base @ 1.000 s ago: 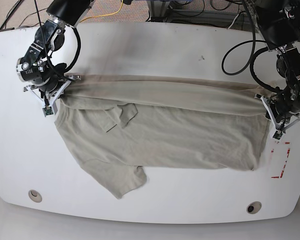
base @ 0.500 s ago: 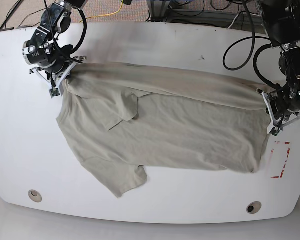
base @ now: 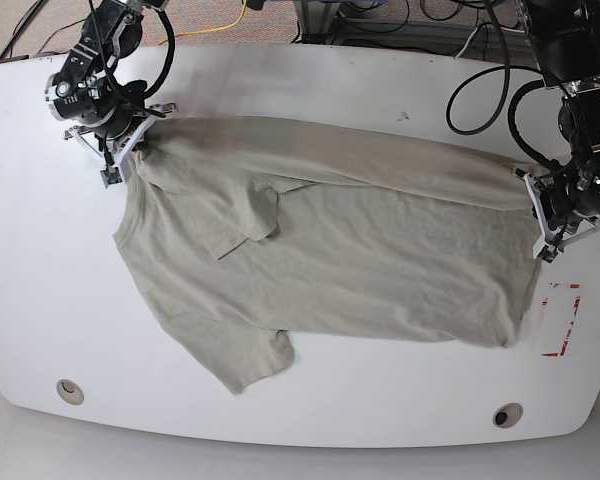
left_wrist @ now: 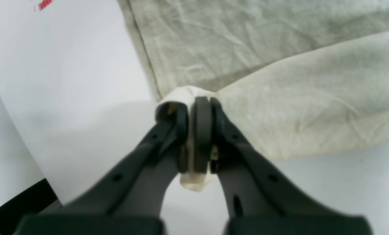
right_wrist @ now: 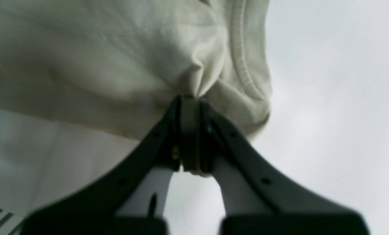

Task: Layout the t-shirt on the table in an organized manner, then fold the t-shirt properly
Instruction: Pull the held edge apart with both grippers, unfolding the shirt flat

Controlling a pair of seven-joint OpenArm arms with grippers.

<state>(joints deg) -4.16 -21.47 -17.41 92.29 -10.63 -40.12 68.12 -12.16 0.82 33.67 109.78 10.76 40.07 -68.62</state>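
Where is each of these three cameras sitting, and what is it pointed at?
Base: overhead, facing down on the glossy white table; both arms show.
Left wrist: behind the left claw, pinching the pale sage cotton t-shirt.
Right wrist: behind the right claw, pinching cloth beside the ribbed collar.
All share the shirt.

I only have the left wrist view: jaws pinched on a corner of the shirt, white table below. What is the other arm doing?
Observer: The right gripper is shut on the t-shirt too, beside the ribbed collar.
Operator: Is the shirt laid flat?
Observer: Not fully. In the base view one sleeve lies folded onto the body.
Operator: And the other sleeve?
Observer: It lies spread toward the table's near edge.
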